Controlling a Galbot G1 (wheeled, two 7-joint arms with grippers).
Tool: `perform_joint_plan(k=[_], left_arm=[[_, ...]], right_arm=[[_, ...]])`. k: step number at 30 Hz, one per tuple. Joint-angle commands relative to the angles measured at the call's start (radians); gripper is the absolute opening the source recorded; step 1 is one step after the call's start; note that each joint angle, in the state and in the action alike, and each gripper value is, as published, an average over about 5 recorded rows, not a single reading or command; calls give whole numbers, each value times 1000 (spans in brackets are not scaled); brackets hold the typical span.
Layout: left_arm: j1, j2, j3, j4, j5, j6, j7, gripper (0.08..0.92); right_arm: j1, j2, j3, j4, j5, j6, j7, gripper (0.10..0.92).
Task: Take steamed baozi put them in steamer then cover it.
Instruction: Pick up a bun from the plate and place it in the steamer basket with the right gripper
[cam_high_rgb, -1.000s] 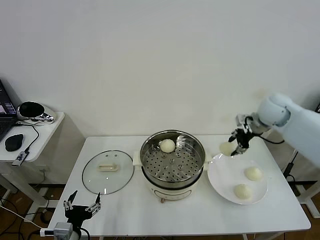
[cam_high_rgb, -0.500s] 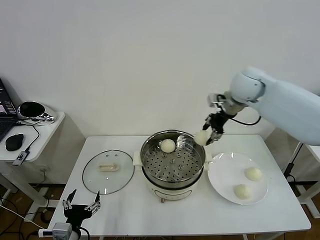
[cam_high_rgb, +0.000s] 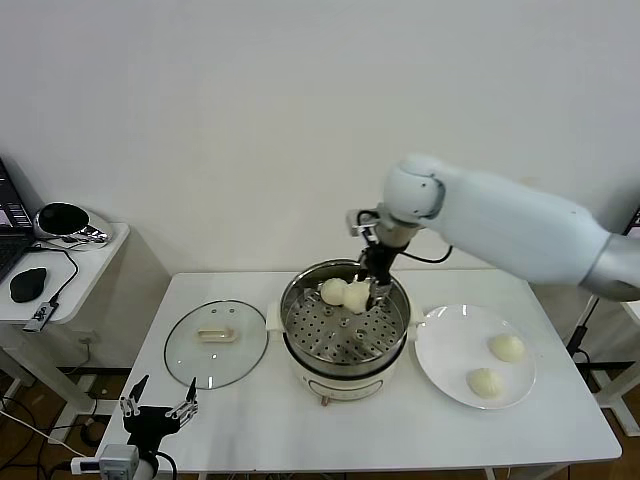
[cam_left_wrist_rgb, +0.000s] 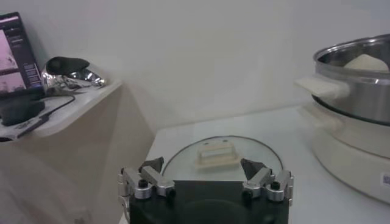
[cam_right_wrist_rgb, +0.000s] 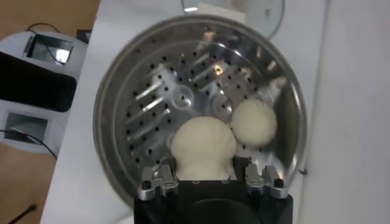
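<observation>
baozi (cam_right_wrist_rgb: 202, 145) clamped betw right gripper (cam_right_wrist_rgb: 208, 175) fingers, over steamer (cam_high_rgb: 345, 330) tray, beside 2nd bun (cam_right_wrist_rgb: 254, 122)

A plain indoor test room or lab, set up for a cooking trial. A white table (cam_high_rgb: 250, 420) stands against a bare white wall (cam_high_rgb: 300, 120) and carries an electric steamer (cam_high_rgb: 345, 330). Left of the table, a small side desk (cam_high_rgb: 85, 265) holds a laptop (cam_high_rgb: 8, 225), a computer mouse (cam_high_rgb: 27, 285) and cables (cam_high_rgb: 55, 295).
</observation>
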Motion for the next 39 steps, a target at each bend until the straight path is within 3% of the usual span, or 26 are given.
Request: perform_joint_plan(k=[1,31,39], left_arm=[[0,0,0,-3,-1,0,0,823],[-10,5,0,-3,-20,1,1,823],[-5,1,6,-5,-18,1,1,823]], right_arm=[[-48,126,-11,-69,-27,-25,30,572],[-128,252,20,-204,-78,-37,64,580],[-130,229,46,-177,-62,-41,70,763]])
